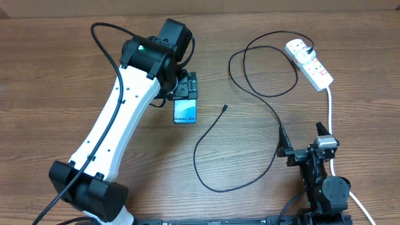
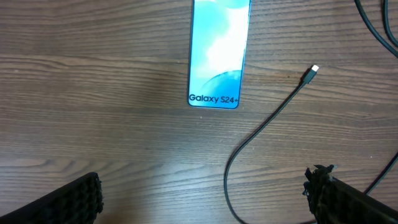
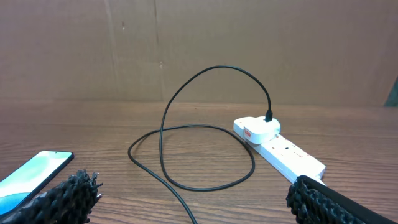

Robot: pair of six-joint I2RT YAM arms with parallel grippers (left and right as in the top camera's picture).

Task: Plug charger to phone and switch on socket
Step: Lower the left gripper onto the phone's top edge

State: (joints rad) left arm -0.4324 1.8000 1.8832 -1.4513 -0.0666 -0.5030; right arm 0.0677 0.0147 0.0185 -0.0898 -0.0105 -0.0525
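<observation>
My left pincer (image 2: 202,190) hangs spread wide by the phone (image 2: 217,56), and the right pincer (image 1: 302,134) gapes too (both empty). The charger (image 1: 224,108) lies limp, its tip (image 2: 313,70) just right of the phone. I'd pinch the stiff connector, not the floppy cable.

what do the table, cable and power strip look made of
Table: wood or wood-look laminate, matte; brown grain lines show.
Cable: probably a black rubbery or plastic sheath; it lies in loose loops.
Power strip: hard white plastic, faintly glossy, with smooth moulded edges.
</observation>
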